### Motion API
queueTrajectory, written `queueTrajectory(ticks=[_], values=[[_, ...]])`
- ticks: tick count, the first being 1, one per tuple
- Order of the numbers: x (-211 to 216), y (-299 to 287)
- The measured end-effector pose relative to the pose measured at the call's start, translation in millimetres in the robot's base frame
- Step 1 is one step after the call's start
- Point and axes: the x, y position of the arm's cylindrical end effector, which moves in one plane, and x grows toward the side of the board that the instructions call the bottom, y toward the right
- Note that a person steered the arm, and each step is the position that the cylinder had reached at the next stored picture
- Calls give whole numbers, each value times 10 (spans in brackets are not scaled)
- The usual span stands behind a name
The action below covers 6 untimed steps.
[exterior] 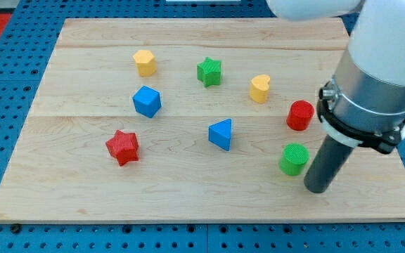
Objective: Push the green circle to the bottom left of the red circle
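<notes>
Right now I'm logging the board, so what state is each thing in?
green circle: upright, below red circle, apart from it
red circle: upright
my tip: just right of green circle, slightly lower
yellow heart: upright
blue triangle: upright
green star: flat
red star: flat
blue cube: flat
yellow hexagon: flat

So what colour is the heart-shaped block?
Yellow: the heart block shows clearly in the camera view, up-left of the red circle.

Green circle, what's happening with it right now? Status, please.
My tip down on the board, just right of the green circle, slightly lower. Green circle sits below and a bit left of the red circle, apart from it. Nothing between them.
</notes>
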Motion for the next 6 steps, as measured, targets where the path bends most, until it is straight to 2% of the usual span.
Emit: queueTrajectory(ticks=[2,3,4,5,6], values=[[-127,-65],[-375,-65],[-183,-145],[-24,-519],[-270,-352]])
